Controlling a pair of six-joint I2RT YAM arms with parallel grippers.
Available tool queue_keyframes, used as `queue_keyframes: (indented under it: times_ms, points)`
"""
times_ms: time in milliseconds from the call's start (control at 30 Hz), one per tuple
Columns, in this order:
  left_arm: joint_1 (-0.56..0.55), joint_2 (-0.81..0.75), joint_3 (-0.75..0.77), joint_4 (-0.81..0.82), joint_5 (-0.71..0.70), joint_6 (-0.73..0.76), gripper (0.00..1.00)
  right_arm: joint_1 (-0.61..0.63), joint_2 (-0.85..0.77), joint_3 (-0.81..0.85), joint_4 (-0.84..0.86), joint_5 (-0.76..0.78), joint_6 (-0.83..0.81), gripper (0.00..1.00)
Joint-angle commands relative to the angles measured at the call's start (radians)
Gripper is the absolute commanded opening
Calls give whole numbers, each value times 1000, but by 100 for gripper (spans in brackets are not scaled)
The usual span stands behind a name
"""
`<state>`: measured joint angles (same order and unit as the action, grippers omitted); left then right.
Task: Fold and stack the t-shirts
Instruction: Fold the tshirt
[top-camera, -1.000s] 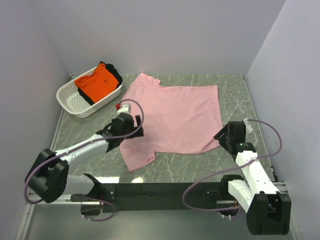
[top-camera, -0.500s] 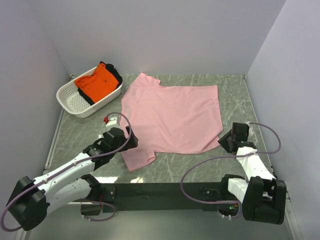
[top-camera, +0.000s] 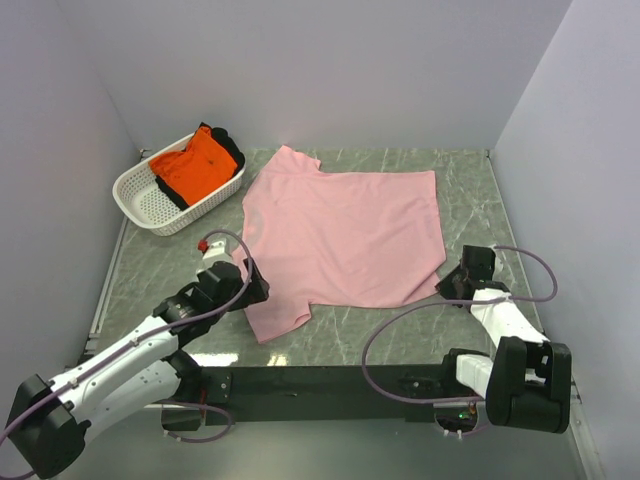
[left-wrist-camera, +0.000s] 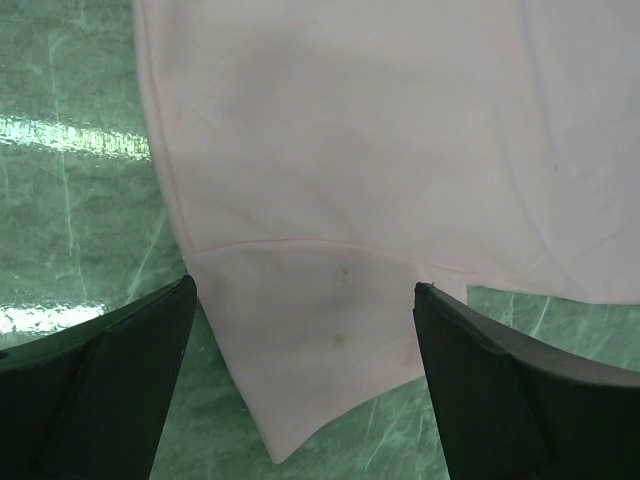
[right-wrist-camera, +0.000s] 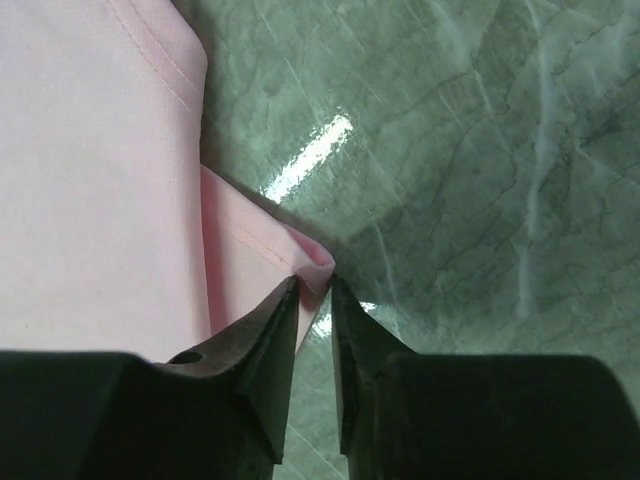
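At the far left of the grey marbled table (top-camera: 470, 190), the bright orange fabric t-shirt (top-camera: 195, 165) is bundled, unfolded, in the white perforated plastic basket (top-camera: 140, 200). The basket is set near the work but apart from it, so no fold is judged to be blocked. The left claw (left-wrist-camera: 305, 300) is spread wide over the near sleeve of the light pink fabric t-shirt (top-camera: 345, 235), which is laid flat mid-table. At the shirt's near right corner the right claw (right-wrist-camera: 315, 287) is narrowed almost shut on a raised bit of hem, seemingly pinched so both ends can be lifted together.
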<state>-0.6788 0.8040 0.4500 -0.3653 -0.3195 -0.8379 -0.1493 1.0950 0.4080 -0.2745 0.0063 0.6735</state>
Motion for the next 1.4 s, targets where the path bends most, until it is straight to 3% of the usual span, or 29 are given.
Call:
queue_keyframes:
  times_ms: [0,167,500,933,1133,1367]
  points:
    - [-5,-31,1,-18,7,-26,96,-6,35,26,18,-3,-15,26]
    - [-8,-60,-16,-31,31,-49,96,-6,40,35,8,1,-20,0]
    - [-79,-88,-33,-132,-13,-164,99,-7,-182,32,-71,86,1,0]
    - [-290,4,-106,-104,-3,-389,99,-9,-193,48,-54,72,-11,0]
    - [-413,92,-103,-99,-15,-466,89,-7,-201,29,-40,60,-11,0]
    - [-461,103,-100,-135,-27,-517,58,-7,-221,26,-46,60,-15,0]
